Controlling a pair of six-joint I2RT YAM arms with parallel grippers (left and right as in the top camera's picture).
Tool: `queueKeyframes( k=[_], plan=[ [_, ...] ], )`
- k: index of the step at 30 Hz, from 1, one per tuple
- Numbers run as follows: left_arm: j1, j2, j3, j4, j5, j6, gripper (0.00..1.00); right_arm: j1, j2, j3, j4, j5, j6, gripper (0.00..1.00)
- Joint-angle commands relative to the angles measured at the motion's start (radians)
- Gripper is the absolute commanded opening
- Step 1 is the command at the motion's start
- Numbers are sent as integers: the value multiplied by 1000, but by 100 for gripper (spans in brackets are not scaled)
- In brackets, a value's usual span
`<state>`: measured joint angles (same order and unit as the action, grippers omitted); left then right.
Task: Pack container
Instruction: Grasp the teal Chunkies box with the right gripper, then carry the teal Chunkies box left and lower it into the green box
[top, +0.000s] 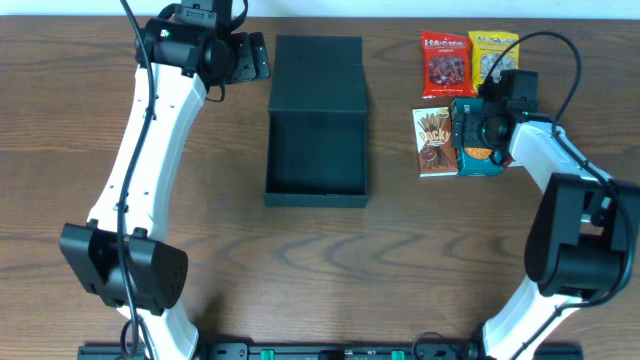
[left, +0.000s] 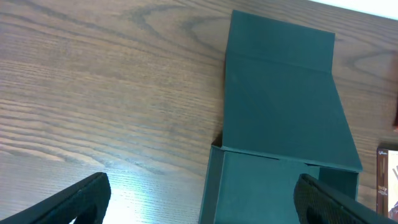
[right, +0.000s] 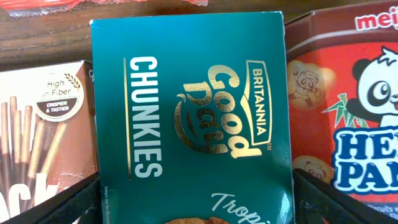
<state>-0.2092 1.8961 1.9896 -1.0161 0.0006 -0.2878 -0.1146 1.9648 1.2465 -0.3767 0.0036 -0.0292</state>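
**Right gripper (right: 199, 205) astride the teal snack box (right: 193, 124); container (top: 316, 150) lies open mid-table**

Right wrist view: two dark fingers sit low at either edge of the frame, spread wide, one on each side of the teal snack box lettered "Chunkies". Whether they touch its sides cannot be told. A brown Pocky box (right: 43, 143) lies against the teal box on one side and a red Hello Panda box (right: 342, 124) on the other.

Left wrist view: the left gripper (left: 202, 205) is also spread wide, one dark finger in each bottom corner, with nothing between them. Below it lies the dark teal container (left: 280, 106), its lid flap laid back flat on the wooden table (left: 93, 93).

Overhead view: the container sits at mid-table, with its lid flap folded out toward the far edge. The left gripper (top: 245, 58) hangs just beside that flap. The right gripper (top: 480, 135) hangs over the snack group, well apart from the container. There the Pocky box (top: 434, 142) and teal snack box (top: 480, 158) lie side by side. A red bag (top: 445, 65) and a yellow bag (top: 492, 55) lie just beyond them.
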Motion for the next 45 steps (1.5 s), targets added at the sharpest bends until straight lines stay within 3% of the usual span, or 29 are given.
queueKeyframes(
  k=[1, 8, 16, 30, 42, 45],
  plan=[
    [6, -10, 17, 0, -1, -4, 95, -11, 37, 20, -1, 7, 18, 90],
    [6, -10, 17, 0, -1, -4, 95, -11, 58, 20, 1, 8, 18, 88],
    [6, -10, 17, 0, -1, -4, 95, -11, 56, 43, -14, 6, 37, 77],
    [69, -10, 17, 3, -11, -3, 95, 11, 55, 314, -247, -37, 44, 75],
    [204, -10, 17, 2, -11, 19, 95, 188, 55, 537, -471, -91, 44, 77],
    [231, -10, 17, 1, -11, 23, 95, 267, 55, 562, -495, -92, 103, 77]
  ],
)
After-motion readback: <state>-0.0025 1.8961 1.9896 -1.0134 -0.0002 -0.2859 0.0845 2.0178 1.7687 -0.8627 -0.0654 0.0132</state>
